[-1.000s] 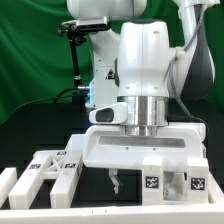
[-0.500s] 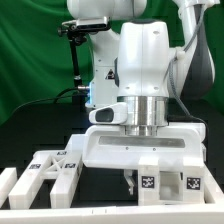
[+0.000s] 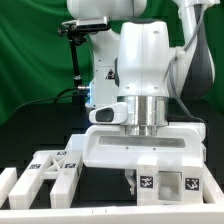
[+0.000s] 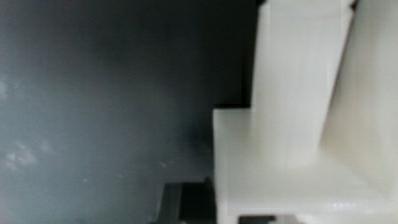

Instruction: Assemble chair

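My gripper (image 3: 136, 184) hangs low over the table at the front of the exterior view. One light grey finger (image 3: 130, 181) presses against the left side of a white notched chair part (image 3: 150, 178) that carries two black-and-white tags. The other finger is hidden behind that part. In the wrist view the same white part (image 4: 294, 120) fills one side of the picture, and a finger (image 4: 183, 203) sits right beside it over the dark table. The jaws look closed on this part.
Several other white tagged chair parts (image 3: 48, 170) lie together at the exterior view's left. A long white bar (image 3: 8, 186) lies at the far left edge. A green curtain (image 3: 35, 60) and a camera stand (image 3: 76, 50) are behind the arm.
The visible finger moved from the open table toward the exterior view's right, up against the tagged part. The part shifted slightly left. The jaws finished closing in the last half second.
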### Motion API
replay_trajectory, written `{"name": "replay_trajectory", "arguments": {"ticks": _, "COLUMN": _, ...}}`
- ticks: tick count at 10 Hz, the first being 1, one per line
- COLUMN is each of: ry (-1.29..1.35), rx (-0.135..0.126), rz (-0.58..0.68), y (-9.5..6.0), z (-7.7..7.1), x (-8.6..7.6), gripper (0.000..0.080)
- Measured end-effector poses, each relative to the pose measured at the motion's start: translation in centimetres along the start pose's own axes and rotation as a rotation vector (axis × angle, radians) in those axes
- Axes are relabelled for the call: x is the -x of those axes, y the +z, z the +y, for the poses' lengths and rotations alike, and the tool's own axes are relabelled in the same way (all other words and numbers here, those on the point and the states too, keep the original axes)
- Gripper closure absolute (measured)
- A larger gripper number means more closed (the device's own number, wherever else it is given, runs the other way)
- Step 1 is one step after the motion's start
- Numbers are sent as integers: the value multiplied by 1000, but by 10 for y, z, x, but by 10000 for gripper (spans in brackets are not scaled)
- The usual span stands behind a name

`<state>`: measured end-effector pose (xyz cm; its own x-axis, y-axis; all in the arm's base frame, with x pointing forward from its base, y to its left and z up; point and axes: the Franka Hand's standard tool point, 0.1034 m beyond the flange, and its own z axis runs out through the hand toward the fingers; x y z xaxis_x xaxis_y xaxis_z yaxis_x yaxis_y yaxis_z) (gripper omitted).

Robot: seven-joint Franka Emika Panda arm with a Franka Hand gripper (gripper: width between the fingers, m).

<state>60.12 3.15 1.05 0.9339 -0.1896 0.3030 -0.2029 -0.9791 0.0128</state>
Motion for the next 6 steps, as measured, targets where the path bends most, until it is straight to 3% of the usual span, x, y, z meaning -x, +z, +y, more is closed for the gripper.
{"name": "replay_trajectory", "arguments": {"ticks": 1, "ry": -34, "rx": 1, "rz": 1, "y": -2, "z": 4, "x": 0, "gripper": 765}}
{"name": "replay_trajectory", "arguments": {"ticks": 3, "ry": -126, "rx": -5, "rz": -52, "y": -25, "z": 46, "x": 3, "gripper": 765}}
{"name": "replay_trajectory", "arguments": {"ticks": 5, "ry": -134, "rx": -49, "rz": -187, "y": -45, "z": 77, "x": 6, "gripper": 765}}
{"name": "replay_trajectory", "arguments": {"ticks": 6, "ry": -127, "rx": -64, "rz": -244, "y": -57, "z": 82, "x": 3, "gripper": 765}}
